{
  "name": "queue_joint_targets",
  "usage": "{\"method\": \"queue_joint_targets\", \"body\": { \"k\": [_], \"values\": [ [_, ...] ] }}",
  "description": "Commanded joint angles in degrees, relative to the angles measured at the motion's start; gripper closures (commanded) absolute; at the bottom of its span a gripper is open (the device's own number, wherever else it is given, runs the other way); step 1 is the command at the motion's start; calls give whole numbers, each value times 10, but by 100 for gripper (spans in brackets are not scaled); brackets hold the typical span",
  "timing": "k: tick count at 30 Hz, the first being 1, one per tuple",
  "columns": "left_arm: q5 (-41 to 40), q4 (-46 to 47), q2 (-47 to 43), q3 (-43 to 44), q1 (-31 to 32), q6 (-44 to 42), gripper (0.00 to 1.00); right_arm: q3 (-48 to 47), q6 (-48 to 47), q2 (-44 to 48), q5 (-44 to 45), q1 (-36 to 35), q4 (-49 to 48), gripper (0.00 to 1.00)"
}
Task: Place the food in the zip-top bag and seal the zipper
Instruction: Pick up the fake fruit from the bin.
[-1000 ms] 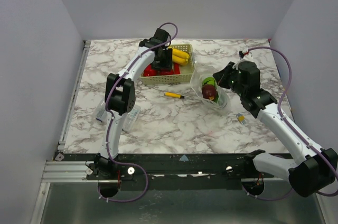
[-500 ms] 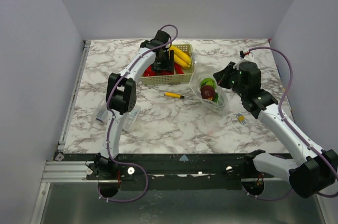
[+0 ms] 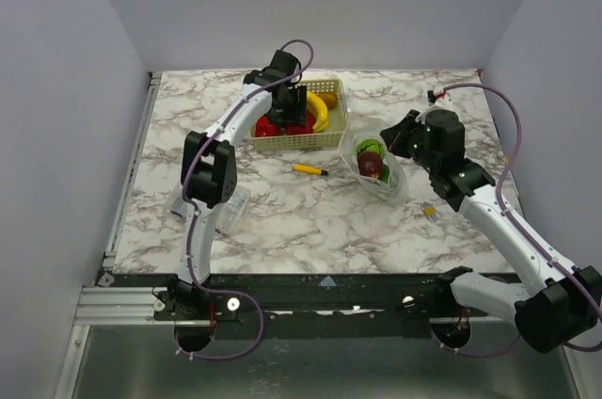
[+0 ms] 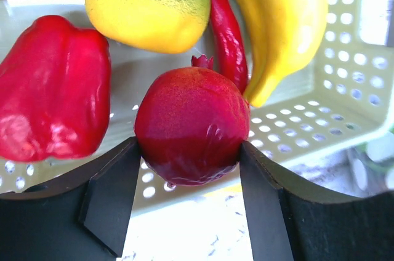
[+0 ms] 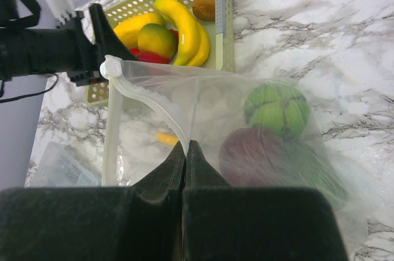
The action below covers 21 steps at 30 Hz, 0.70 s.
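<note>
no readable text, no labels, brands, numbers or signs in any view

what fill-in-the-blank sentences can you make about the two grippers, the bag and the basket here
The left gripper is clamped on a pomegranate coloured dark ____.
The green fruit and the dark fruit lie ____ the zip-top bag, which the right gripper pinches.
The banana lies in the basket, not yet in the ____.
Missing words: red; inside; bag.
</note>
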<state>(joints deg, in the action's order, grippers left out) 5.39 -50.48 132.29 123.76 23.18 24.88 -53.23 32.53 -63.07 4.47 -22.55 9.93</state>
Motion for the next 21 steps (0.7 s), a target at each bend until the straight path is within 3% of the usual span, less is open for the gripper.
{"method": "queue_joint_targets", "body": {
  "k": [1, 7, 15, 18, 21],
  "values": [
    [52, 22, -87, -13, -6, 0, 74, 9, 5, 11, 16, -4, 1, 99],
    [133, 35, -146, -34, -7, 8, 87, 7, 4, 10, 17, -3, 0, 99],
    [302, 125, -260, -134, -2, 25, 90, 0, 6, 2, 8, -3, -2, 99],
    [346, 176, -310, -195, 3, 49, 93, 6, 7, 2, 4, -3, -10, 99],
    [394, 287, -371, -305, 18, 110, 94, 3, 6, -4, 3, -4, -9, 99]
  ]
}}
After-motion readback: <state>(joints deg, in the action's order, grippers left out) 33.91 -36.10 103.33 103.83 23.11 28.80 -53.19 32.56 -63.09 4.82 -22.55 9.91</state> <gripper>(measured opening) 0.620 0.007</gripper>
